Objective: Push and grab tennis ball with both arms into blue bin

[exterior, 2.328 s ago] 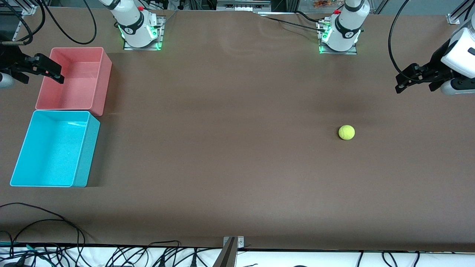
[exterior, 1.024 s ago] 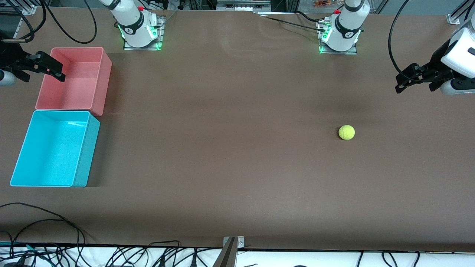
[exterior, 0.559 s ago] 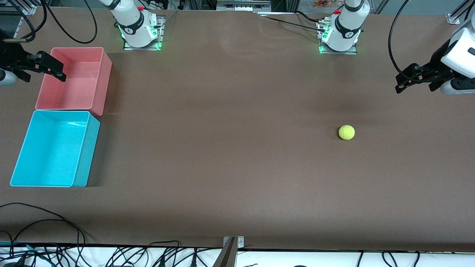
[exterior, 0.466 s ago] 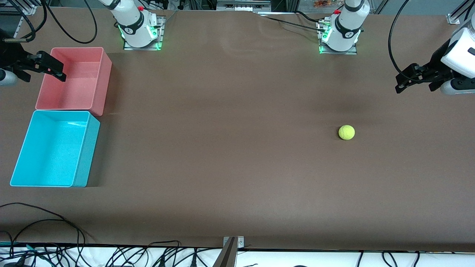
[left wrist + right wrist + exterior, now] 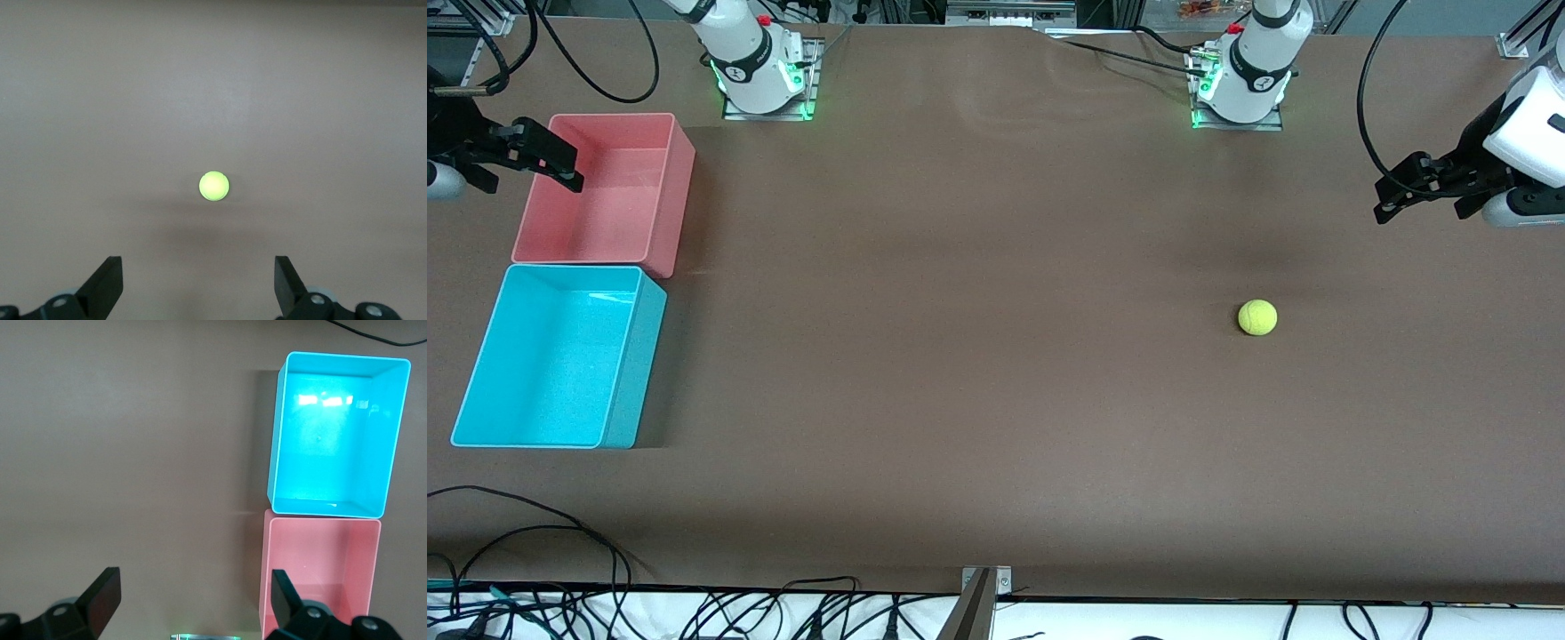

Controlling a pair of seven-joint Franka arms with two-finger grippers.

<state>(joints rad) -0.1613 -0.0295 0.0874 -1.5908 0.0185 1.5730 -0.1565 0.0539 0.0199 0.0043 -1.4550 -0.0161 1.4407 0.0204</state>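
Beside the blue bin [image 5: 560,356], pink bin [image 5: 605,191], tennis ball [image 5: 1257,317] well apart

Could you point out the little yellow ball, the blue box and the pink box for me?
tennis ball [image 5: 1257,317], front view, middle of the ball.
blue bin [image 5: 633,356], front view, outer side wall.
pink bin [image 5: 679,191], front view, outer side wall.

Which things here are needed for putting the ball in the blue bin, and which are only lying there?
Needed:
- tennis ball
- blue bin, empty
- left gripper, open, up at its own end of the table
- right gripper, open, over the pink bin's edge

Only lying there:
- pink bin, empty
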